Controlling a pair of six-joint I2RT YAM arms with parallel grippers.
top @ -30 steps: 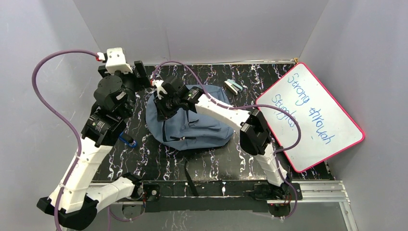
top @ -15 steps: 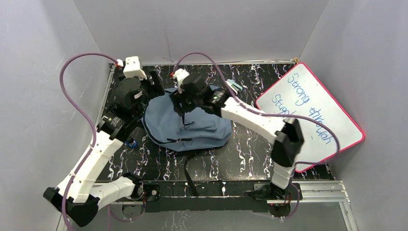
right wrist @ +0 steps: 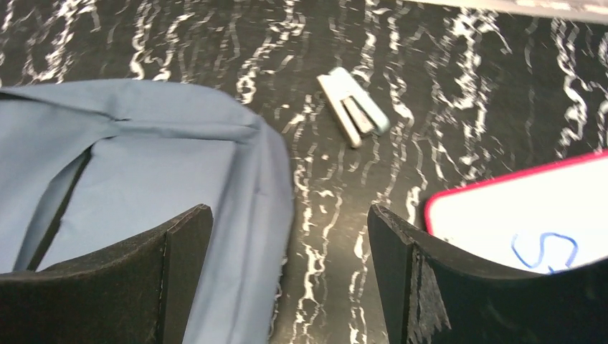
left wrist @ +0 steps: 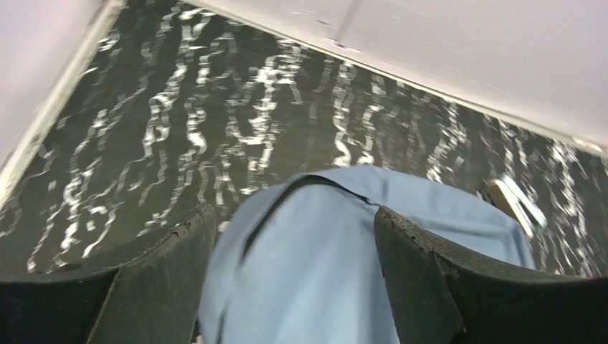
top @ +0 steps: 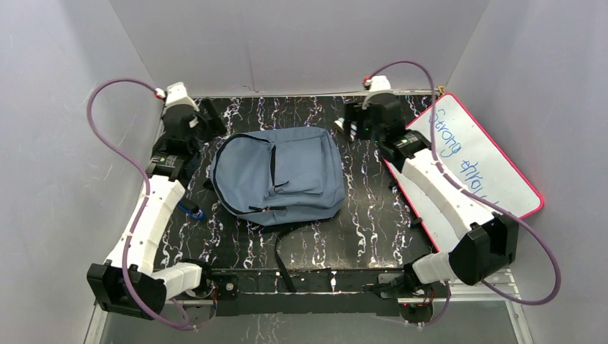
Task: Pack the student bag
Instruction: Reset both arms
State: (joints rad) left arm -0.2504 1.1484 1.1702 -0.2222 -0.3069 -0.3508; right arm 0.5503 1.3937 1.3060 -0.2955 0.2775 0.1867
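Observing the student bag (top: 276, 172) lying flat at the centre of the top view on the dark marbled desk (top: 373, 215), front pocket facing up, one black strap (top: 282, 259) trailing toward the bottom edge. Noting the left gripper (top: 206, 119) hanging at upper left, just beside the bag's top corner, jaws spread wide and grasping nothing; seeing blue fabric framed between its fingers in the left wrist view. Noting the right gripper (top: 353, 126) hanging right of centre at the top, likewise released and empty, near a small pale stapler (right wrist: 353, 106) sitting apart from the bag's upper right corner. Recording a pink-framed whiteboard (top: 487, 172) lying along the right side, and a blue carabiner (top: 192, 211) showing near the bag's left edge, beside the left arm.
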